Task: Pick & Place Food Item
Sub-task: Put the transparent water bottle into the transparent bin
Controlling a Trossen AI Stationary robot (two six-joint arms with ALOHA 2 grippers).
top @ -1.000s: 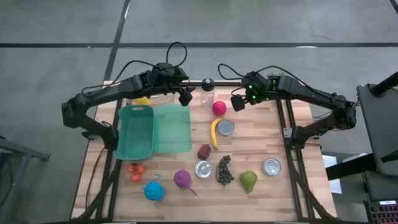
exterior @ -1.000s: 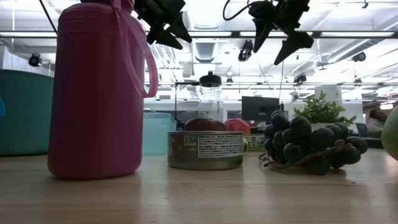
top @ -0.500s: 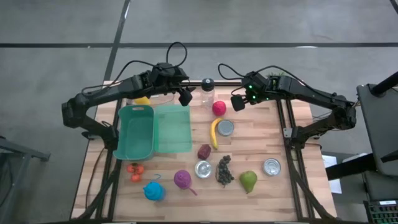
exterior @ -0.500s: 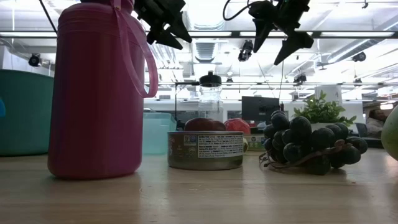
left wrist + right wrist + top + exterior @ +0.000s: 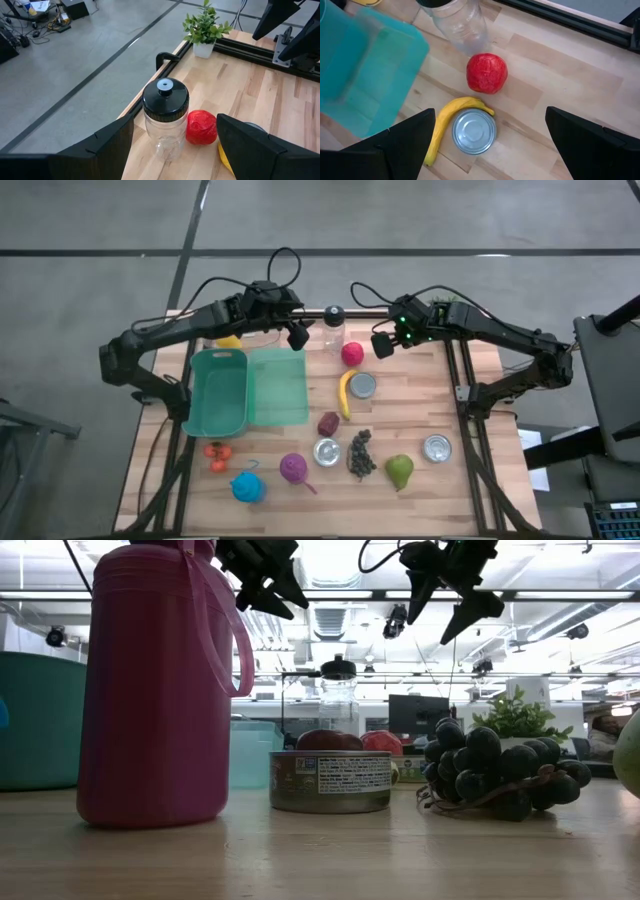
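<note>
The surface (image 5: pixel 420 395) carries a green bin (image 5: pixel 216 392) and a paler bin (image 5: pixel 278 388) side by side at my left. My left hand (image 5: pixel 297 335) hangs open and empty above the pale bin's far corner, just beside a clear jar (image 5: pixel 334 329). My right hand (image 5: pixel 381 346) hangs open and empty too, near the red fruit (image 5: pixel 351 353). A banana (image 5: pixel 344 393) curves against a can (image 5: pixel 362 385) just below the fruit. Grapes (image 5: pixel 360 453) and a pear (image 5: pixel 400 471) lie nearer the front edge.
</note>
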